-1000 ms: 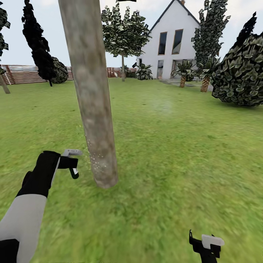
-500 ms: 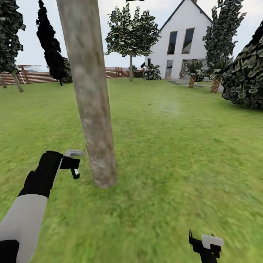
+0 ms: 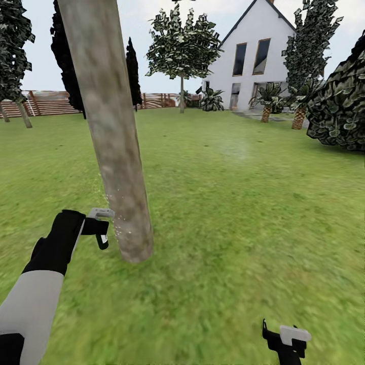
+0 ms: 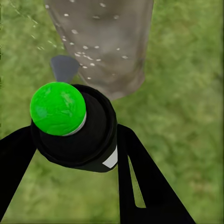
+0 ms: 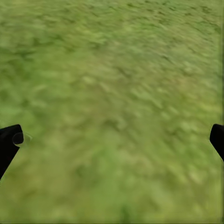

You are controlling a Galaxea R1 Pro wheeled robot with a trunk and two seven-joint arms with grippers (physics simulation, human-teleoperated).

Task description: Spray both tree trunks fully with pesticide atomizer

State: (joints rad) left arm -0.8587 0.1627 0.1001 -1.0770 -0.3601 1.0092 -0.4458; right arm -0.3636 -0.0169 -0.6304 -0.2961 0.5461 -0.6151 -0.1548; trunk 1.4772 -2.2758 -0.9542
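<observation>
Head view has swung slightly left, trunk now further left, while our left gripper keeps clenching the pesticide atomizer, spraying.

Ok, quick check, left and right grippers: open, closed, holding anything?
Left gripper: closed on the pesticide atomizer, beside the tree trunk.
Right gripper: open, empty, over grass.
</observation>
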